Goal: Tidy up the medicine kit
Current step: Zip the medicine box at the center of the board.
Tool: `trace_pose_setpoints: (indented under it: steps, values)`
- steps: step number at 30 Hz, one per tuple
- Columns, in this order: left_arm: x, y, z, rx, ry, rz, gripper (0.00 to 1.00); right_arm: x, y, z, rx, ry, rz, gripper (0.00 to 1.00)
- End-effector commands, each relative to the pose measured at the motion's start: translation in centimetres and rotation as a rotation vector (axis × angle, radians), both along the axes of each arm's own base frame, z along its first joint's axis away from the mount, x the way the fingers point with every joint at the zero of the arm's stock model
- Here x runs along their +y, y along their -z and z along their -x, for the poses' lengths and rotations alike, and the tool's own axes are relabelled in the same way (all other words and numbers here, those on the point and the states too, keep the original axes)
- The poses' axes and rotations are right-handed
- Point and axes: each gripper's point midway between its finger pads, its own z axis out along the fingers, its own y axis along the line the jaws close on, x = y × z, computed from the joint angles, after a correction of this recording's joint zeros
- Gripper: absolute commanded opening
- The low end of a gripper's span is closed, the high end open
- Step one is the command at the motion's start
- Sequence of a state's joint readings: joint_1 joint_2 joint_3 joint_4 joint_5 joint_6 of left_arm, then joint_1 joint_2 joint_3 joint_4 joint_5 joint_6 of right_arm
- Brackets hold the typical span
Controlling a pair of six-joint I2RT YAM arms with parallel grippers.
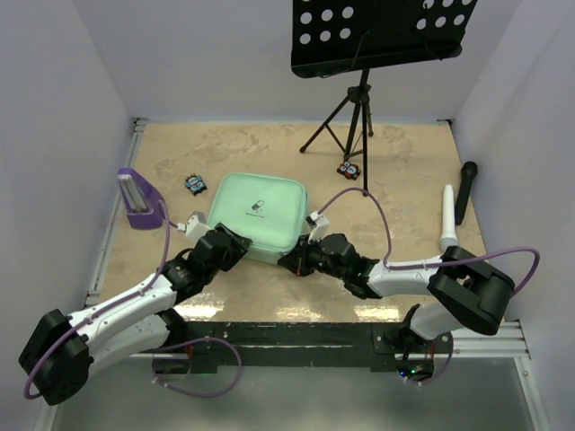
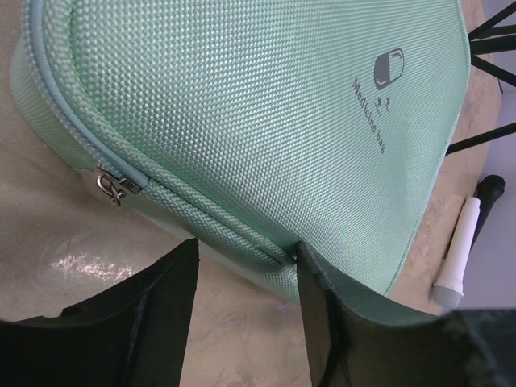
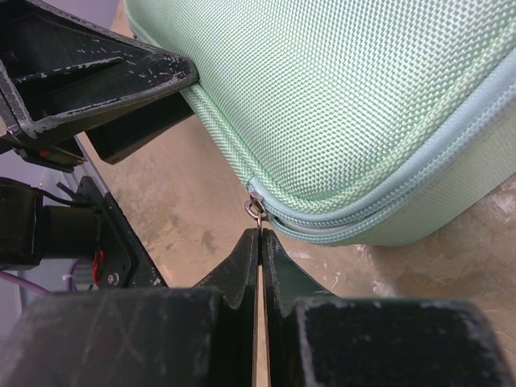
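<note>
Right wrist view: the right claw (image 3: pixel 260 235) is closed thin, its tips just under the small metal zipper pull (image 3: pixel 255 210) of the mint-green woven soft medicine kit (image 3: pixel 363 97), which lies zipped in the middle of the beige desk (image 1: pixel 413 171). The left claw (image 2: pixel 247 248), half wide, straddles the kit's front rim. I think it should hold the case firmly while the zipper is drawn along the seam. Beside the grey pill logo (image 2: pixel 389 68) I read "Medicine"; the next word is unclear.

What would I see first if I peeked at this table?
A puffy mint-green medicine kit, closed, lies in the middle of the table. The left pincer stands open around its near edge, and the right pincer is shut right by a zipper pull. A tall black music stand rises at the back.
</note>
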State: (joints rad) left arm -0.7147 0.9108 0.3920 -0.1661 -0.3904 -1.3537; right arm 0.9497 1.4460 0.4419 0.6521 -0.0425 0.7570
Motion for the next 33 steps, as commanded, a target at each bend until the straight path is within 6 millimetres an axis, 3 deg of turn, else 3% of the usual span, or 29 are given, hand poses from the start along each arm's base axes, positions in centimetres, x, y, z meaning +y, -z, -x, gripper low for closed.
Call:
trace_pose_setpoints:
  steps: [1, 25, 33]
  values:
    - [1.4, -0.2, -1.0, -0.022, -0.079, -0.040, 0.52, -2.6, 2.8, -0.1, 0.028, 0.063, 0.113, 0.00]
    - [4.5, 0.7, -2.4, 0.006, -0.134, -0.107, 0.52, -5.0, 2.7, -0.3, 0.072, 0.173, 0.095, 0.00]
    - [4.0, 0.6, -4.0, 0.008, -0.081, -0.153, 0.54, -4.8, 1.8, -0.1, 0.062, 0.148, 0.105, 0.00]
